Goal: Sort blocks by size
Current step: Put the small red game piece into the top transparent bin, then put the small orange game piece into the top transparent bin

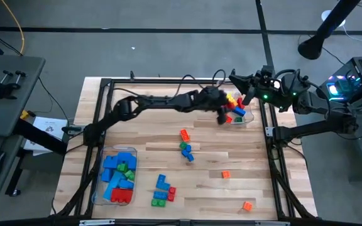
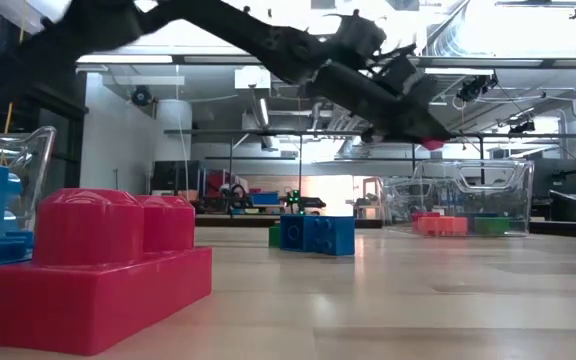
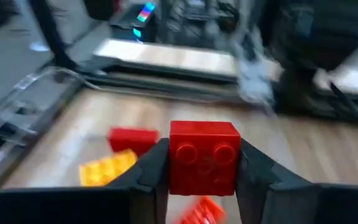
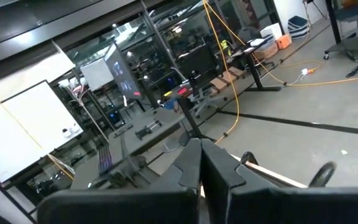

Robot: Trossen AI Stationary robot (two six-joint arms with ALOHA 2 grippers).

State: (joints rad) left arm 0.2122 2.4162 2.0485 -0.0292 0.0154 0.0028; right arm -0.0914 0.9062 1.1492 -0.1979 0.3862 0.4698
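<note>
Left gripper (image 3: 204, 165) pinching one red block (image 3: 204, 155) above the clear tub (image 1: 251, 117) at the table's (image 1: 231, 194) far right edge, right gripper (image 4: 201, 163) pressed together beyond that corner, two orange blocks (image 1: 225, 174) loose near the right side, second tub (image 1: 99, 182) near left corner holding blue blocks (image 1: 112, 164)

Red studded brick (image 3: 204, 157) in dark left claw (image 3: 202, 180); yellow brick (image 3: 107, 168) lower left; pale wood-grain tabletop (image 1: 231, 188)
</note>
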